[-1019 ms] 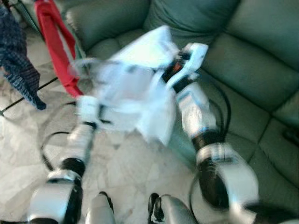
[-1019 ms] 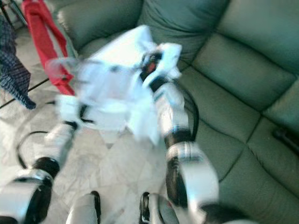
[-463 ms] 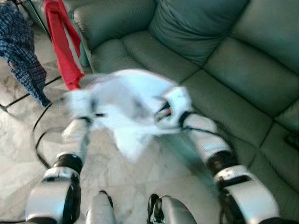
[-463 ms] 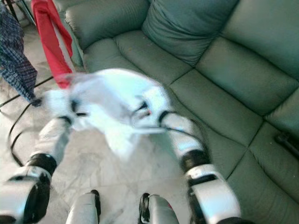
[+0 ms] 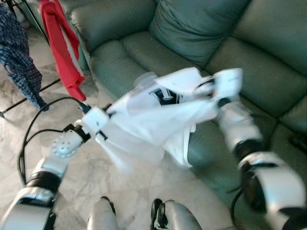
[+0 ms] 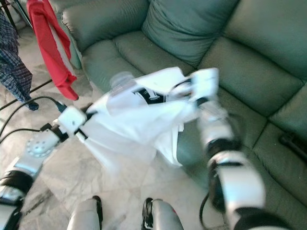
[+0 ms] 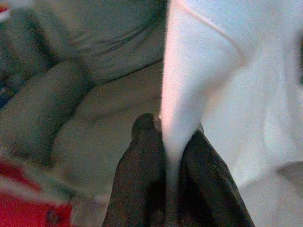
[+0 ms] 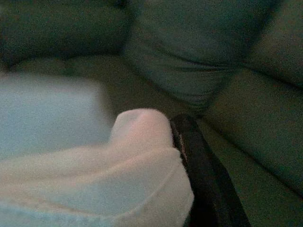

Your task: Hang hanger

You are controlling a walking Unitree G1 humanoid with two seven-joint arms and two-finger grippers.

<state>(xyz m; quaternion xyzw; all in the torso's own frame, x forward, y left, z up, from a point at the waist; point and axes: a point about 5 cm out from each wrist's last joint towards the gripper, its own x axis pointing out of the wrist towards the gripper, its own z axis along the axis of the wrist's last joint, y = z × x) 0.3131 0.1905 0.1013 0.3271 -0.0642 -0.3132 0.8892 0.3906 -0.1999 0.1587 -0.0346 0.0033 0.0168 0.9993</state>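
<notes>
1. white soft cloth garment with a dark printed patch [image 5: 153, 120]: centre of the head views, held up in the air and stretched between the two arms, in front of the sofa. the picture is blurred here; a hanger inside it cannot be made out.

2. left gripper [image 7: 165, 142]: at the garment's left end, centre-left of the head view. the wrist view shows the two black fingers [image 7: 139, 165] pinched narrow on a fold of the white cloth.

3. right gripper [image 8: 182, 142]: at the garment's right end, right of centre in the head view. one black finger [image 8: 203, 175] lies against a bunched white hem; whether the pair is clamped on it cannot be told.

4. dark green cushioned leather sofa [image 5: 201, 28]: upper half and right side of the frame, behind and below the garment.

5. red cloth garment [image 5: 60, 48]: hanging at upper left.

6. blue checked cloth garment [image 5: 19, 62]: hanging at the far left edge, just beside the red one.

7. pale marble-pattern floor [image 5: 29, 120]: lower left.

8. handling, as judged: light, limp, sagging between holds, likely to slip from a thin pinch. best held at a seam, hem or shoulder, with a thick fold taken in.
</notes>
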